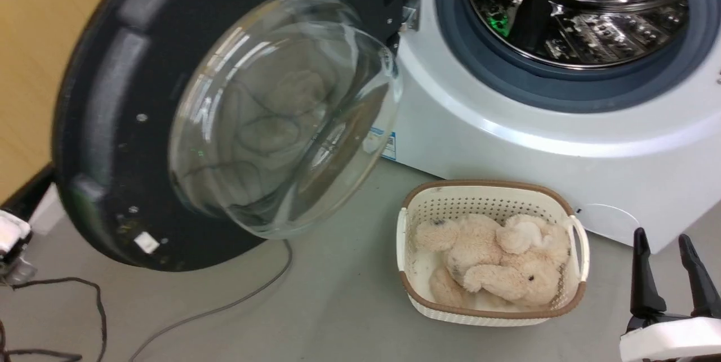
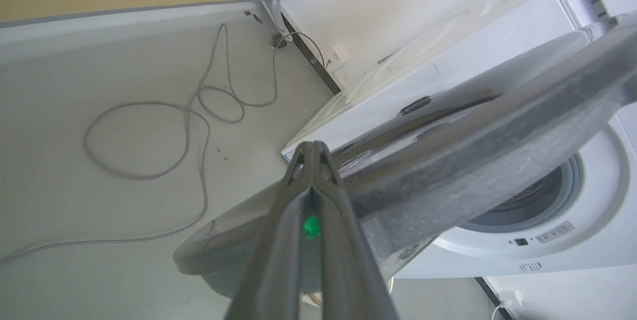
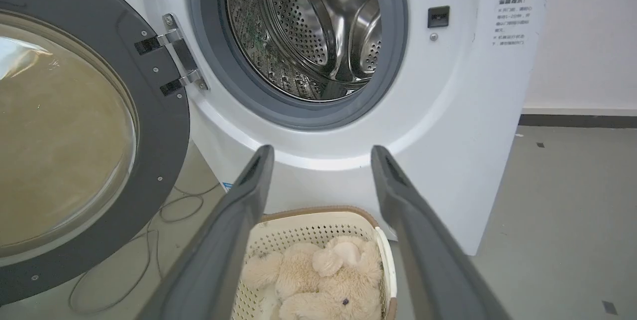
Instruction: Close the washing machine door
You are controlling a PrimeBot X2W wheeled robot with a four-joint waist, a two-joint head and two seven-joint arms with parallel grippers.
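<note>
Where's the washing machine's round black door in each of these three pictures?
Head view: the door takes the left half, glass bulge facing the camera.
Left wrist view: the door edge-on, a grey band from bottom centre to upper right.
Right wrist view: the door at the left edge, swung open.
Shared landmark: the grey rubber ring around the drum.

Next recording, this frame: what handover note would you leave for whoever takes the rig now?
Left gripper: shut, holding nothing, tips by the outer face of the door; contact cannot be told.
Right gripper: open, holding nothing, low beside the basket with its plush toy.
The door stands wide open at the washing machine; the drum is uncovered.
Done: nothing that shows.
Left: swing the door onto the opening and press until it latches, probably with the left gripper.
</note>
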